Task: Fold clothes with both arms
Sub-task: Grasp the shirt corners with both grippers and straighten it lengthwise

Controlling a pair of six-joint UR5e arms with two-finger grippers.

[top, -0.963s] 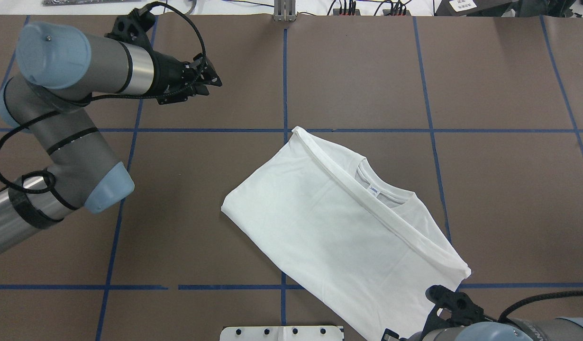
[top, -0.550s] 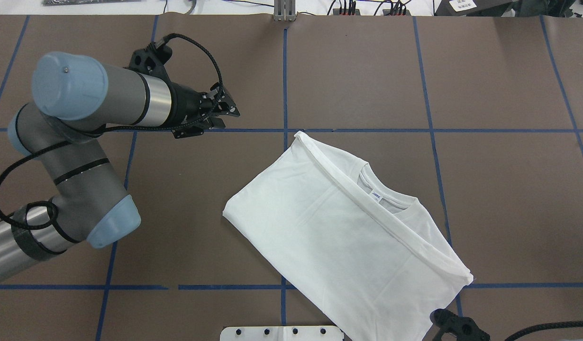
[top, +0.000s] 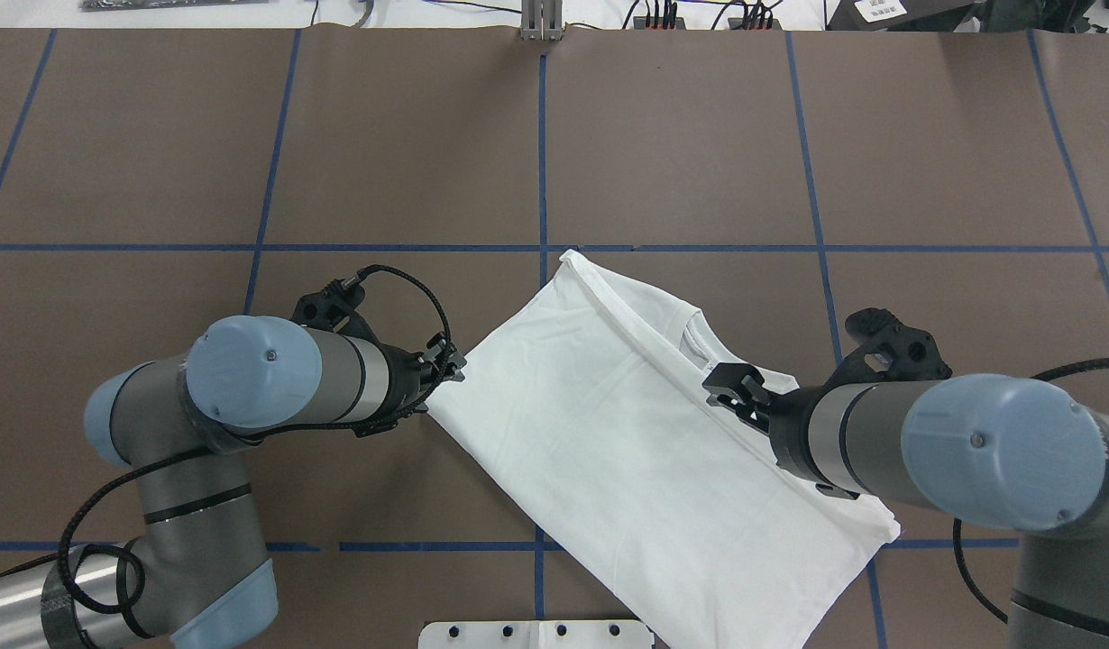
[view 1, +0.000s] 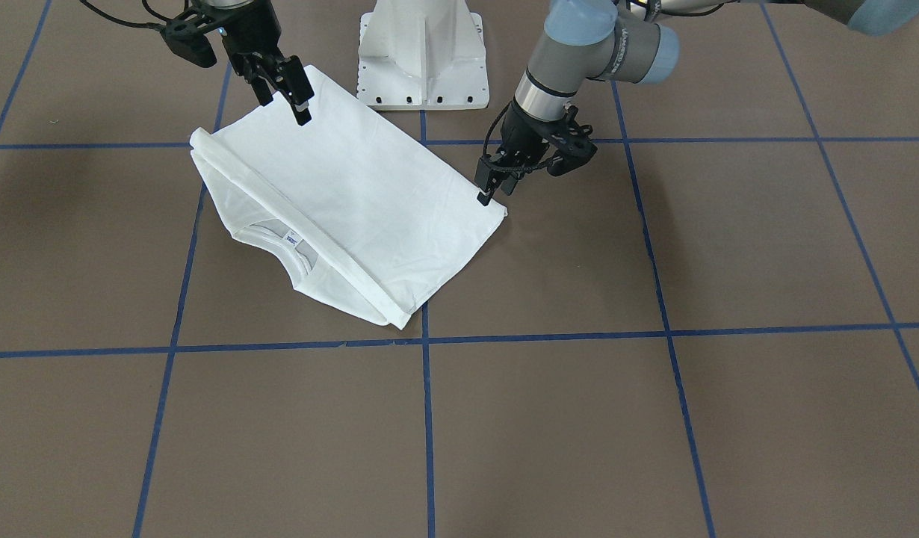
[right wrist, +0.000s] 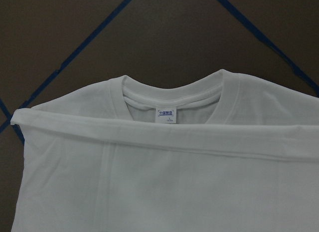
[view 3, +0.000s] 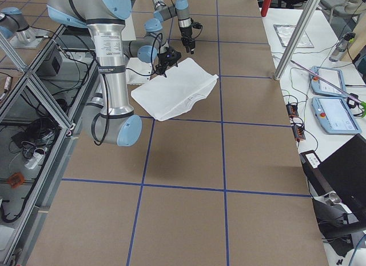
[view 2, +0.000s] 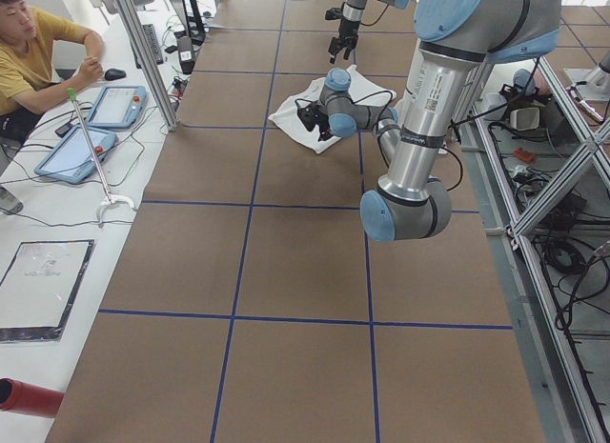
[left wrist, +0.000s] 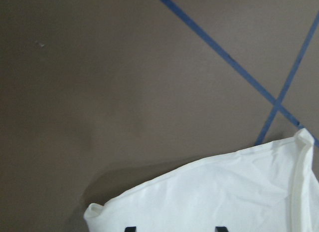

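T-shirt [top: 609, 451] lies diagonally — far-left to near-right, collar [right wrist: 169, 90] far-right — jaws of left arm [top: 338, 392] and right arm [top: 870, 437] spread apart.

White T-shirt [left wrist: 209, 197] fills the lower right of the view, lying flat on the brown table [left wrist: 75, 67], its curved edge running from a small upturned corner at lower left up to a thick folded band at the right edge. Two blue tape lines [left wrist: 224, 55] cross on the table at upper right, just beyond the shirt's far corner, with the rest of the surface bare brown and a faint shadow along the shirt's edge. The left gripper [left wrist: 175, 229] shows only as two dark fingertips [left wrist: 130, 229] at the bottom edge, set well apart over the white fabric near the corner; contact with the cloth cannot be told.
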